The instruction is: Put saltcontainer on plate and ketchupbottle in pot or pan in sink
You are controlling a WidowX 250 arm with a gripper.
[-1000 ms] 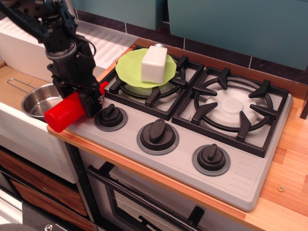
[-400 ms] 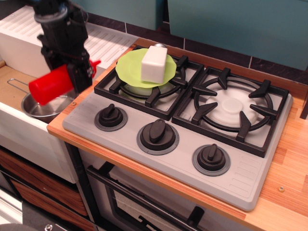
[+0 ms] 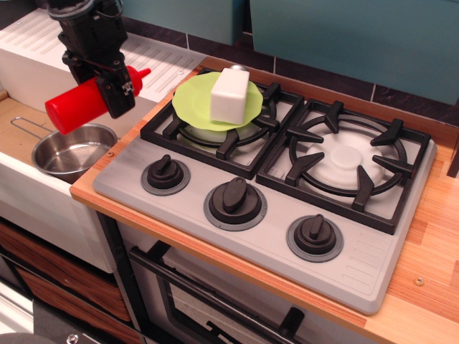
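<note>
The sink (image 3: 18,154) holds the pan (image 3: 74,150) on its tan bottom. Right of the sink, the plate (image 3: 195,104) sits on a stove burner with the saltcontainer (image 3: 229,94) on it. Above the pan, clear of it, the gripper (image 3: 107,89) pinches the ketchupbottle (image 3: 75,107) around its body, lying sideways, nozzle pointing right.

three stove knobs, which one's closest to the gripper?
The leftmost knob, at the stove's front-left corner. It sits nearest the gripper holding the ketchupbottle; the middle and right knobs lie farther right.
</note>
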